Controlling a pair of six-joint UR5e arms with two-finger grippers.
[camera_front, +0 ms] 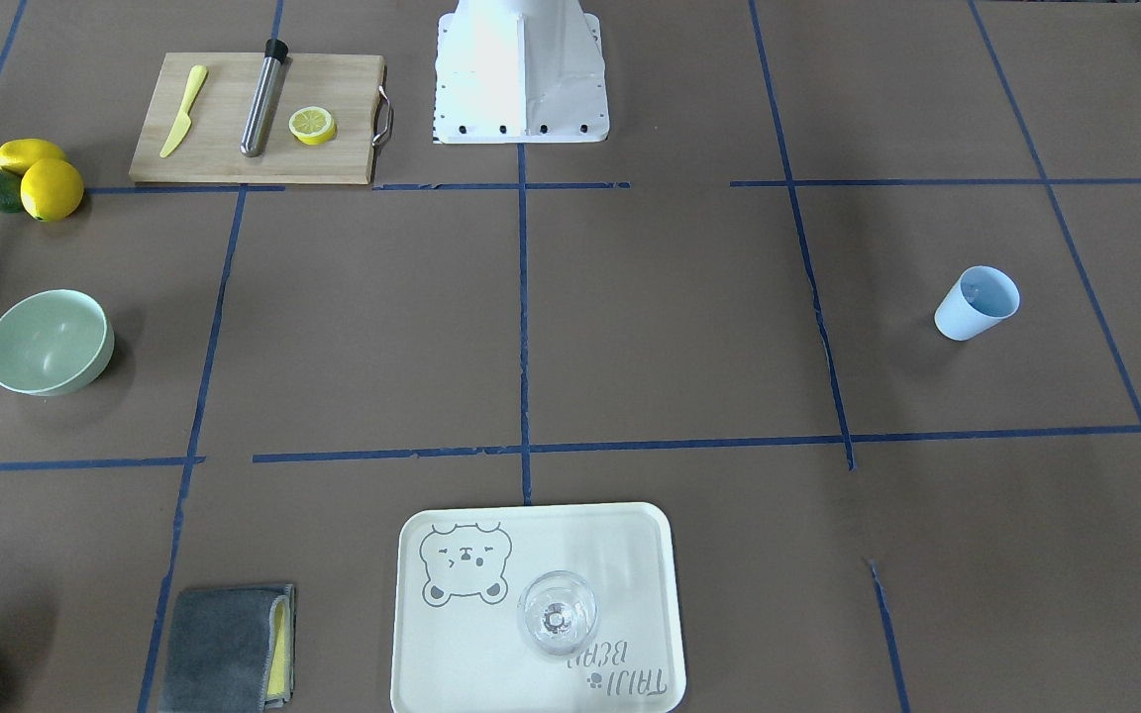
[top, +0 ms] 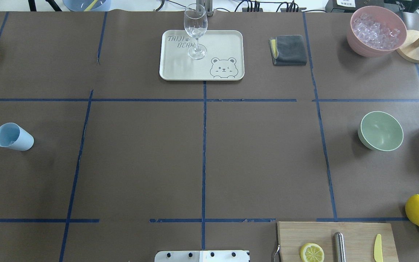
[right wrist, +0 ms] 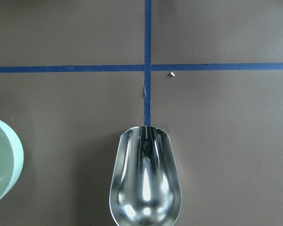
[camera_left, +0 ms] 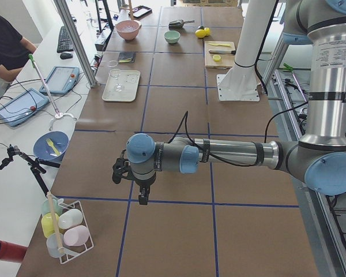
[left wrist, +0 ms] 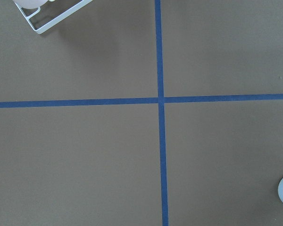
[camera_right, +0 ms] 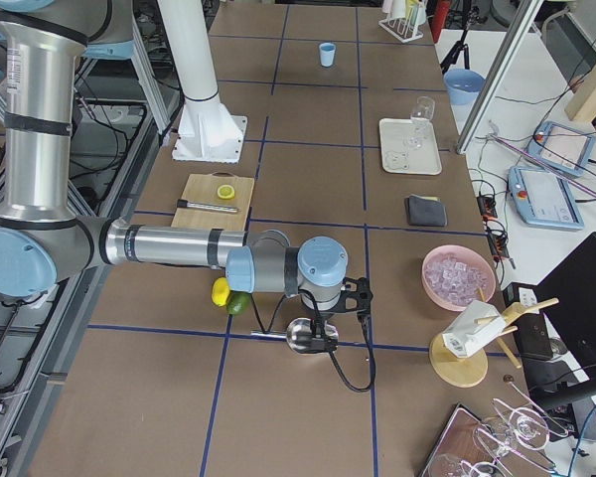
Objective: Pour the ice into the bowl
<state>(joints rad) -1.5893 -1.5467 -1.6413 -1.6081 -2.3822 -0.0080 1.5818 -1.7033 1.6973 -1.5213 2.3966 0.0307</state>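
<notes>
Bowl (top: 380,131) sits upright on the worktop (top: 202,160), robot's right side, mouth up. It's round, so no long axis. Right claw (camera_right: 356,301) hangs over the empty scoop (right wrist: 145,179), bowl just beside it. Scoop handle points robot-ward. Left claw (camera_left: 122,171) is well apart. Can't tell either claw's state. Ice heap in the pink bowl.

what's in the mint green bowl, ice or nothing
Nothing: the mint-green bowl shows only its bare, smooth inside in the overhead and front views.

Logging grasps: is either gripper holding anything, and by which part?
No, neither. The empty scoop sits at the right gripper, but its fingers do not show. Nothing shows at the left gripper.
</notes>
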